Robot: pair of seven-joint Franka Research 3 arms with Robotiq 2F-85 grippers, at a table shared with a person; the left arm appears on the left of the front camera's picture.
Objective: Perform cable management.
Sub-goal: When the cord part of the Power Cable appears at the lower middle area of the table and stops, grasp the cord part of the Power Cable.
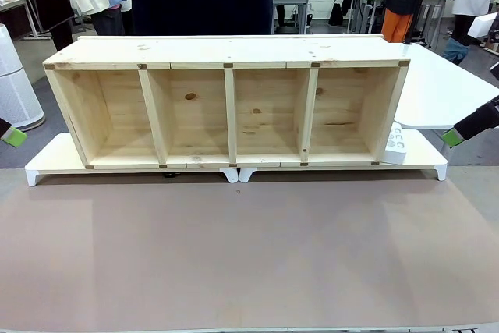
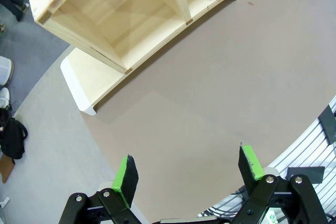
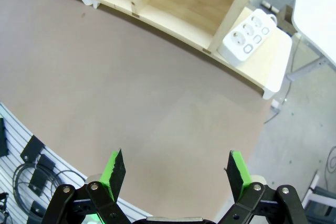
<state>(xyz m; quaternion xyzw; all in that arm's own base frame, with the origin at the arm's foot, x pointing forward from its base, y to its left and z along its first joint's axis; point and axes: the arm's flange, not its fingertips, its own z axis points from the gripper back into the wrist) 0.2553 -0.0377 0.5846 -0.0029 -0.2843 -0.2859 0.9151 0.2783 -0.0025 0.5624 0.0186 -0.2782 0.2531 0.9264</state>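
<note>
My left fingers (image 2: 125, 181) hang wide apart over the worktop (image 2: 210, 87), right fingers (image 3: 112, 176) just as wide. Wooden shelf (image 1: 234, 52) ahead, power strip (image 3: 245, 39) beside it. I can't tell where the cable lies.

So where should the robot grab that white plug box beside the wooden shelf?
Probably the power strip's end farthest from the shelf, pinched across its narrow width from above: it lies sockets-up, and the shelf crowds its other end.
</note>
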